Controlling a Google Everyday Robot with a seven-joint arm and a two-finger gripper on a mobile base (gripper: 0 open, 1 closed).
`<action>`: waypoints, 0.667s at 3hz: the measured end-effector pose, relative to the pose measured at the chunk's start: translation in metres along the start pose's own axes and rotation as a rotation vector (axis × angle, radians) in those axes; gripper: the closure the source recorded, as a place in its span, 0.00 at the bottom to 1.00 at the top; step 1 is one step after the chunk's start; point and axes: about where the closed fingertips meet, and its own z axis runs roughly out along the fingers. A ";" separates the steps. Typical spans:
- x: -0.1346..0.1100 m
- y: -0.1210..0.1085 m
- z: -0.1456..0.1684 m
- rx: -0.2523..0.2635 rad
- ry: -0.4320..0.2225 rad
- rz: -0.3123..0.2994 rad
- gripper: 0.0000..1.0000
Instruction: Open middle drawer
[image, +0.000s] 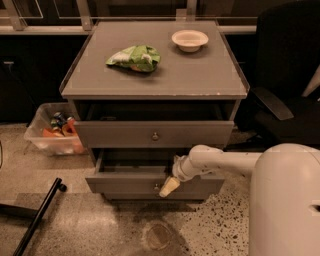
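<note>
The grey cabinet (155, 75) shows two drawer fronts. The upper front (120, 134) has a small round knob (155, 135) and stands slightly out. Below it the middle drawer (120, 182) is pulled out further toward me, and its plain grey inside (132, 162) shows. My gripper (167, 187) comes in from the right on a white arm (220, 161). Its cream tip is at the small metal knob (157, 188) at the centre of the middle drawer's front and is fully open. The lowest drawer is hidden under the pulled-out one.
A green chip bag (134, 58) and a white bowl (190, 40) lie on the cabinet top. A clear bin of cans (52, 132) stands left of the cabinet. A black chair (285, 95) is on the right. A black bar (37, 217) lies on the floor at left.
</note>
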 end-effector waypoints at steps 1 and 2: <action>0.003 0.012 0.009 -0.056 0.023 -0.022 0.00; 0.015 0.037 0.006 -0.112 0.061 -0.046 0.00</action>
